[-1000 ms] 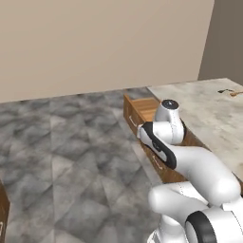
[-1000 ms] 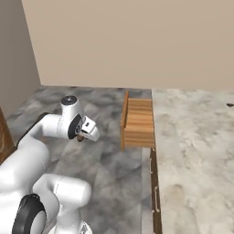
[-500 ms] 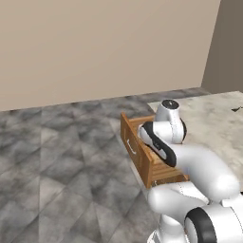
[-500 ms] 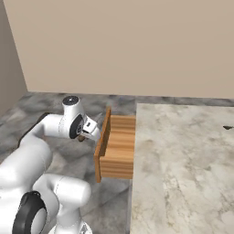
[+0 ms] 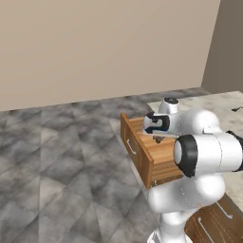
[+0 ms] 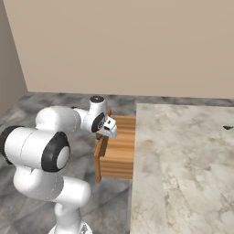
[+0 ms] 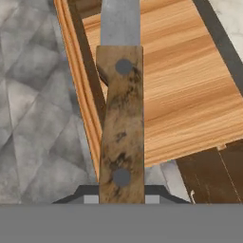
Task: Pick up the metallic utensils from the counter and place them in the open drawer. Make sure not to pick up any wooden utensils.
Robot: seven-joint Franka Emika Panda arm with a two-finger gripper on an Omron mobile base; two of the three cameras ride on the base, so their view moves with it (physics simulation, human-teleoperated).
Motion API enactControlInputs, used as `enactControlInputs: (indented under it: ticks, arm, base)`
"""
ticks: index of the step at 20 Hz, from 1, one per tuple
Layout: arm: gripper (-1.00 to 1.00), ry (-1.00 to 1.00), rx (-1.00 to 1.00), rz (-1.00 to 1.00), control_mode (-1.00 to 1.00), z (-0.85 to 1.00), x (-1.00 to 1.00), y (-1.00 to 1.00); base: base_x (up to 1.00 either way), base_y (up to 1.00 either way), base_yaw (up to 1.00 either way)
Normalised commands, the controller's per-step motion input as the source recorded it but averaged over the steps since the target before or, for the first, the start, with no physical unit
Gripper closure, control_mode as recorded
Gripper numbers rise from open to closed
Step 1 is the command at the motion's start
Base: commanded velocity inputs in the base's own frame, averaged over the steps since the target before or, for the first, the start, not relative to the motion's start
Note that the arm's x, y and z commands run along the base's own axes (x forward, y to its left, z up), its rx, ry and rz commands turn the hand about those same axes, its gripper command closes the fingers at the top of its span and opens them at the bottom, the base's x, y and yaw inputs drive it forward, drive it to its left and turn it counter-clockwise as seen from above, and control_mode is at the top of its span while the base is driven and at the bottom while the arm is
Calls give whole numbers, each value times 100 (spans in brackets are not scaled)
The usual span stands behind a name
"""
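Gripper (image 7: 121, 199) clamped on knife (image 7: 121, 123) above open drawer (image 7: 180, 90)

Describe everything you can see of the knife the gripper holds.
The knife has a flat grey blade and a mottled brown handle that looks like wood, with two grey rivets. The gripper is shut on the handle's end. In the hand view the knife points away from the camera, and its blade runs past the top edge. It hangs over the front edge of the open drawer.
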Motion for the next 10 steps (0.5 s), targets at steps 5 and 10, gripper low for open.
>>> enactControlInputs:
  ticks: [5, 10]
  arm:
    - [100, 0, -2, 11, -100, -84, 68, -39]
    - [100, 0, 0, 4, -100, -31, 48, -29]
  base:
    - [0, 0, 0]
    - [0, 0, 0]
